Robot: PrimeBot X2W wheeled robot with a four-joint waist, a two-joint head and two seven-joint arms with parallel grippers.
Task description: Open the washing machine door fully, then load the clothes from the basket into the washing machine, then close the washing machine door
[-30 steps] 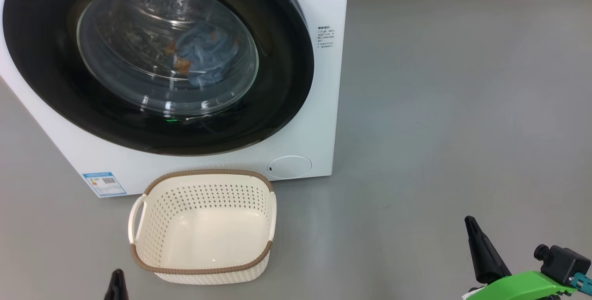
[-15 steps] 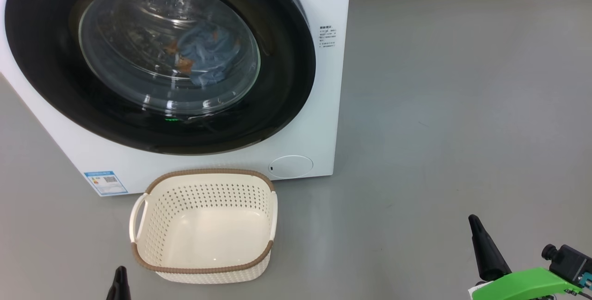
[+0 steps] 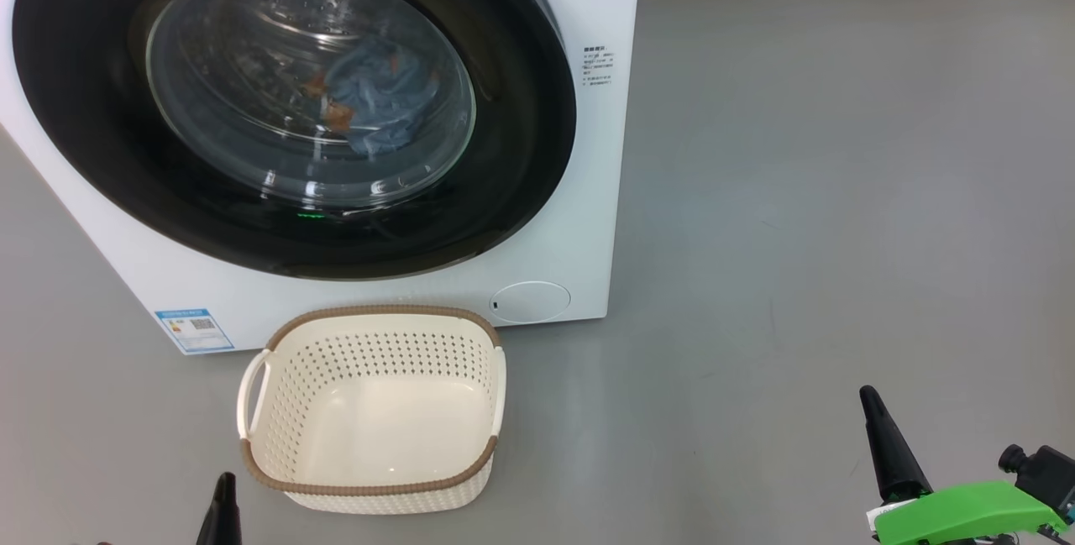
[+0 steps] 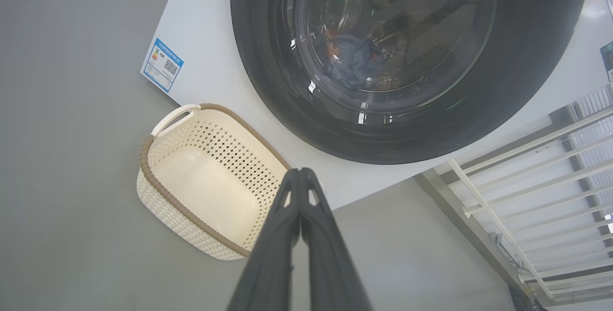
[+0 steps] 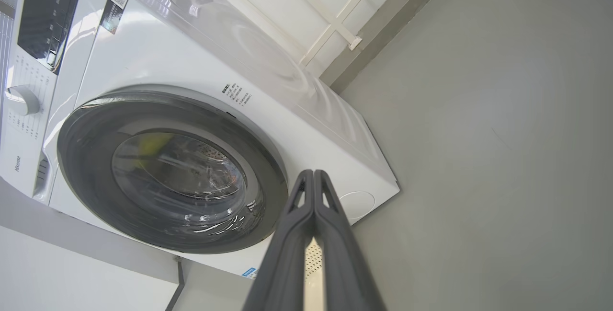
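Fingers of the left gripper, near the basket, and the right gripper point toward the washing machine, clenched together, holding nothing.

my left gripper matt plastic, washing machine door glossy blk frame w/ clear glass centre, washing machine smooth white, basket perforated plastic, clothes soft cloth, floor matt grey

Hisense logo on washing machine, label illegible
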